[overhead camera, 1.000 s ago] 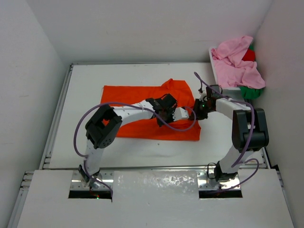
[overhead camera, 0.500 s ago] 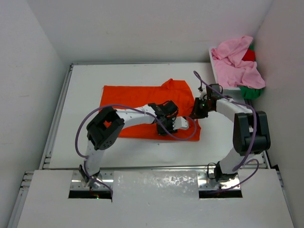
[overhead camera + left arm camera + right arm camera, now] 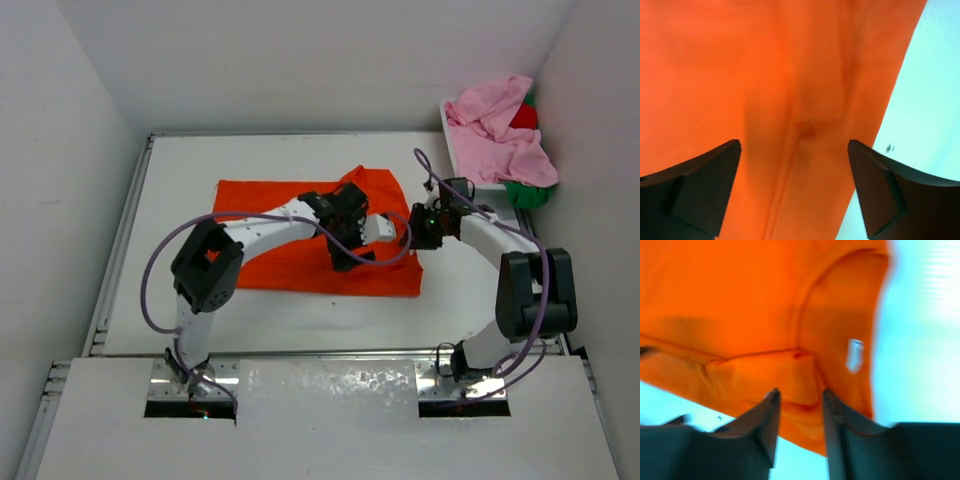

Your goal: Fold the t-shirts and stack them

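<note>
Carefully, I lift the spread, empty left gripper (image 3: 792,147) straight off the plain orange cloth t-shirt (image 3: 280,265) lying flat on the white table (image 3: 250,160), while the right gripper (image 3: 799,395) sits narrowly parted at its edge fold, grip unclear.

You have four t-shirts in view. One orange t-shirt (image 3: 300,275) lies at the centre of the bench (image 3: 250,160). The other three are heaped at two o'clock: one pink t-shirt (image 3: 500,140), one red t-shirt (image 3: 523,116) and one green t-shirt (image 3: 527,192). There is one white basket (image 3: 447,125), also at two o'clock. You have two arms, one left arm (image 3: 205,275) and one right arm (image 3: 530,290), and two purple cables, one on each: the left cable (image 3: 146,290) and the right cable (image 3: 420,168). Fingers come to four: two left arm's fingers (image 3: 705,185) and two right arm's fingers (image 3: 760,425). There is one bench.
</note>
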